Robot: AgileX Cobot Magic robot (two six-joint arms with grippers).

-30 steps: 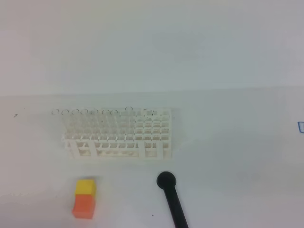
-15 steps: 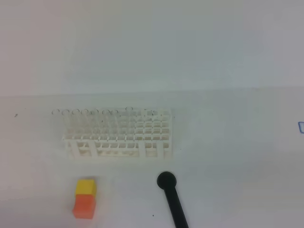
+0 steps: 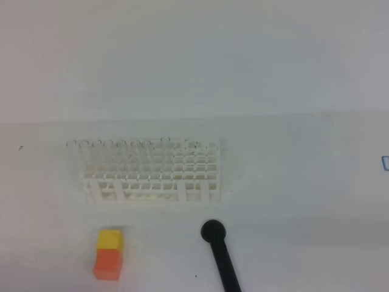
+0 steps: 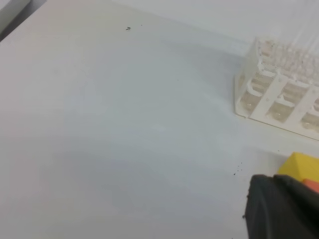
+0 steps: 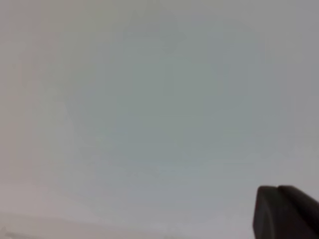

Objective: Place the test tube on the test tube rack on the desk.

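Two black grippers, left [image 4: 281, 206] and right [image 5: 284, 211], both closed tight, holding nothing. The white plastic grid test tube rack [image 3: 152, 173] sits on the plain white desk [image 3: 292, 182], clear glass tubes [image 3: 109, 146] upright in it.

The desk [image 3: 304, 182] bears the test tube rack [image 3: 152, 173], block [image 3: 109, 253], rod [image 3: 222, 258].

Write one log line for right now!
rack: standing on desk | clear tubes: in rack | block, rod: in front | grippers: both shut
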